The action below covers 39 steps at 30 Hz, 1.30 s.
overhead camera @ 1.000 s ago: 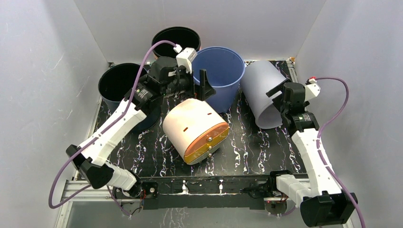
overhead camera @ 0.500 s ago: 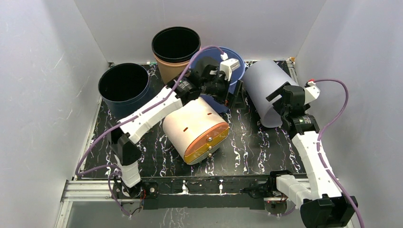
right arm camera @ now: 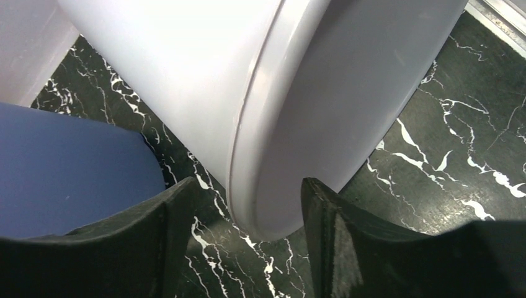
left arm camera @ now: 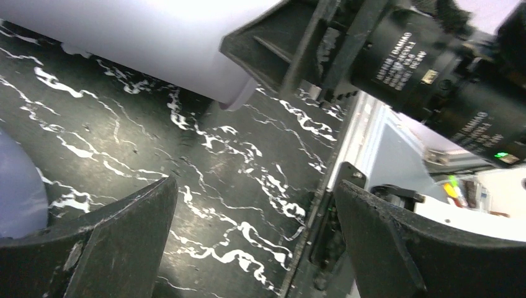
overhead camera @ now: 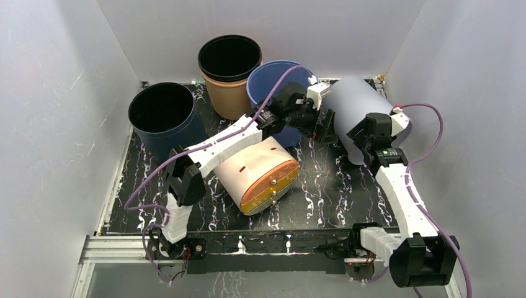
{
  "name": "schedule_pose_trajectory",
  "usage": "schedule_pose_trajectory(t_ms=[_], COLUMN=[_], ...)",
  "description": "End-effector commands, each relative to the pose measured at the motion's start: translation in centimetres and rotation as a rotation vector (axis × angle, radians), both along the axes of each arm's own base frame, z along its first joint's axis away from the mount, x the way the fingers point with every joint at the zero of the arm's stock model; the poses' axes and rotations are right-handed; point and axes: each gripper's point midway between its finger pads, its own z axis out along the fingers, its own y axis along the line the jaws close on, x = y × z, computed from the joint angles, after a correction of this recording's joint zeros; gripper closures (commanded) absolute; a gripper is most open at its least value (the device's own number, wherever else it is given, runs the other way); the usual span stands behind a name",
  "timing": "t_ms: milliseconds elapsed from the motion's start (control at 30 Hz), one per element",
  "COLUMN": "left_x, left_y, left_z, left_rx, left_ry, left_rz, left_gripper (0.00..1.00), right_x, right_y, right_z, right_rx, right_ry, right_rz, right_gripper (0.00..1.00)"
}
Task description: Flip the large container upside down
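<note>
The large container [overhead camera: 355,104], pale lavender, lies on its side at the back right of the black marbled mat, mouth toward the near right. My right gripper [overhead camera: 361,133] straddles its rim: in the right wrist view the rim [right arm camera: 263,155] runs between the fingers of the right gripper [right arm camera: 248,186], with a gap on the outer side, so it stands open. My left gripper [overhead camera: 325,126] hovers wide open just left of the container. The left wrist view shows the left gripper [left arm camera: 254,242] over bare mat, the lavender wall [left arm camera: 155,43] ahead.
A blue bucket [overhead camera: 273,81] stands upright right behind the left gripper, apart from the lavender container. A tan pot [overhead camera: 229,68] and a dark navy bucket [overhead camera: 162,112] stand at the back left. A cream container with an orange base [overhead camera: 257,171] lies mid-mat. White walls enclose the mat.
My left arm has swung right, from the blue bucket's left side to beside the lavender container. The right gripper's jaws have narrowed around the rim, and the container has shifted slightly.
</note>
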Motion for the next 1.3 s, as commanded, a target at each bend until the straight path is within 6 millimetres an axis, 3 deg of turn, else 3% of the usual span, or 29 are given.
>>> schedule_pose_trajectory(t_ms=[0, 133, 367, 567, 667, 767, 867, 967, 1100, 1267], left_x=[3.4, 5.5, 8.9, 11.2, 10.6, 9.0, 6.8, 5.4, 4.1, 2.9], left_y=[-0.1, 1.0, 4.4, 8.2, 8.3, 7.4, 6.9, 7.0, 7.5, 8.4], left_z=[1.5, 0.5, -1.2, -1.8, -1.7, -0.6, 1.3, 3.7, 6.5, 7.4], left_rx=[0.001, 0.041, 0.04, 0.047, 0.04, -0.004, -0.059, -0.108, -0.163, -0.168], left_ry=[-0.182, -0.211, -0.152, -0.131, -0.114, -0.054, -0.013, -0.005, -0.003, 0.008], left_rz=[0.095, 0.162, 0.26, 0.348, 0.32, 0.247, 0.174, 0.148, 0.137, 0.138], left_gripper=[0.02, 0.02, 0.02, 0.01, 0.02, 0.02, 0.02, 0.02, 0.02, 0.02], right_x=[1.8, 2.0, 2.5, 2.7, 3.2, 3.9, 4.4, 4.5, 3.4, -0.1], right_y=[-0.7, -1.8, -1.4, -0.6, 0.8, 2.4, 3.5, 4.2, 5.2, 6.3], right_z=[2.1, 2.2, 2.3, 2.6, 3.8, 6.2, 8.8, 10.0, 9.7, 6.6], right_rx=[-0.012, -0.019, -0.011, 0.019, 0.061, 0.102, 0.135, 0.189, 0.291, 0.362], right_ry=[-0.103, -0.105, -0.114, -0.126, -0.164, -0.235, -0.297, -0.32, -0.306, -0.204], right_rz=[0.0, -0.027, 0.002, 0.039, 0.105, 0.187, 0.234, 0.244, 0.239, 0.247], right_gripper=[0.47, 0.64, 0.94, 1.0, 1.0, 1.0, 1.0, 1.0, 1.0, 1.0])
